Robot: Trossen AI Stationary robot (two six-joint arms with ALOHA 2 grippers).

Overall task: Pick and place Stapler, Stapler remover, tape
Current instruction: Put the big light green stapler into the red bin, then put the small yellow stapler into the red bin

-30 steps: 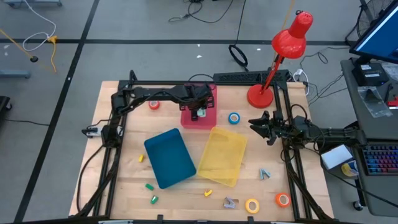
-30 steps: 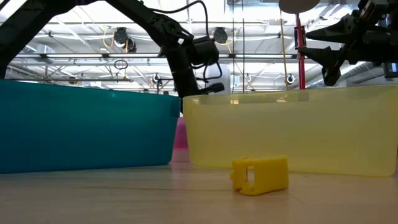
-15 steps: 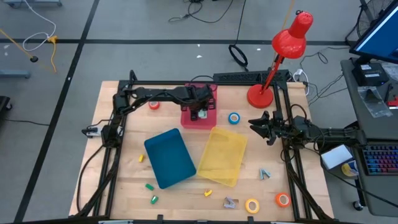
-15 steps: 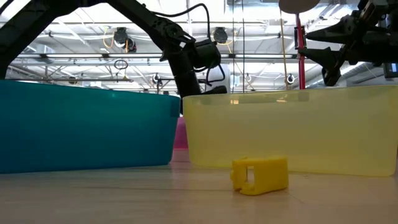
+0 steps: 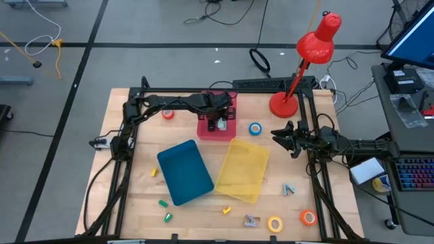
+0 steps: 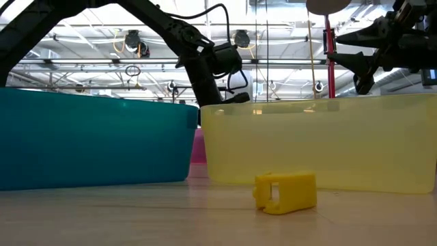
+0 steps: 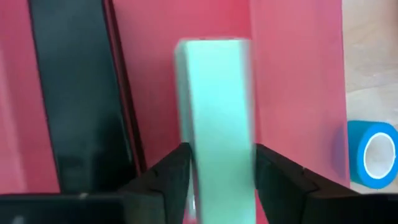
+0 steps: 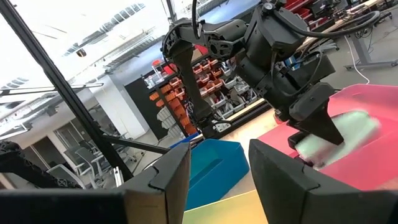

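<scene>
- The left gripper (image 5: 217,123) hangs over the pink tray (image 5: 227,127) at twelve o'clock on the table, jaws loosely flanking the pale green stapler (image 7: 214,118); I can't tell if they grip. Lifting now might drag it out.
- Blue tape (image 5: 255,129) lies just beside that tray at three o'clock; a swing could knock it.
- The right gripper (image 5: 281,137) waits at three o'clock, jaws parted, empty.

pink tray (image 5: 218,127), teal tray (image 5: 184,172), yellow tray (image 5: 244,169), blue tape (image 5: 255,129), red lamp (image 5: 306,57), pale green stapler (image 7: 214,106).
</scene>
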